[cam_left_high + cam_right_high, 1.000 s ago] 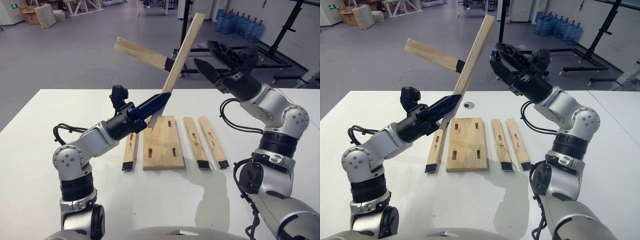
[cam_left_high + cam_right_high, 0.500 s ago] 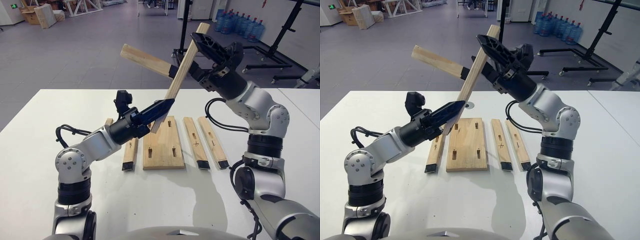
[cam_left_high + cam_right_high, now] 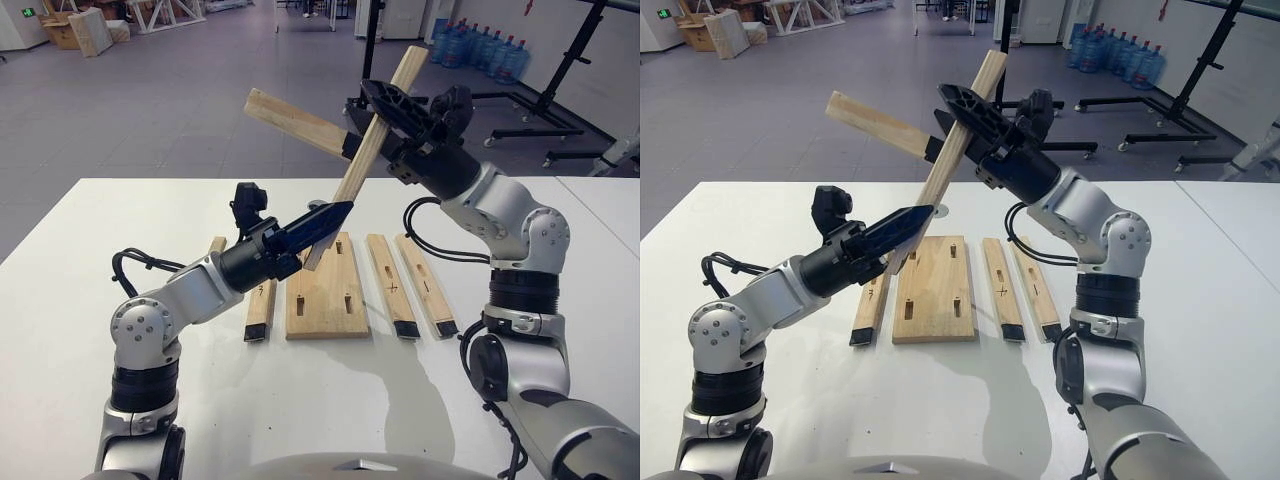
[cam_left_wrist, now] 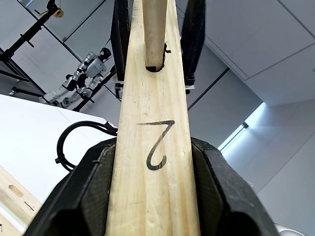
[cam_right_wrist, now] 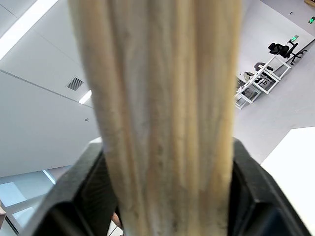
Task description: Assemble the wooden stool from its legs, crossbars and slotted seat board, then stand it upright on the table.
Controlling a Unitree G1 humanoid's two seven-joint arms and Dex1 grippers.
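Left tool [image 3: 335, 213] gripped the stool leg [image 3: 358, 165] low, right tool [image 3: 378, 115] clamped it higher; crossbar [image 3: 295, 118] sat in its slot; seat board [image 3: 325, 290] and loose legs [image 3: 392, 285] lay on the white counter [image 3: 80, 300]; warehouse behind.

White table [image 3: 80, 260], slotted seat board [image 3: 326, 290] lying flat, one leg [image 3: 260, 305] just left, two legs [image 3: 390, 285] right

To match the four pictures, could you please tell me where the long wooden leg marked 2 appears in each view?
Left eye: the leg slants up through the middle, lower end in the left gripper.
Right eye: same slant, just left of centre.
Left wrist: in the centre, its 2 facing the camera.
Right wrist: the wood close up in the centre, probably this leg.
Landmark: the crossbar plugged into it.
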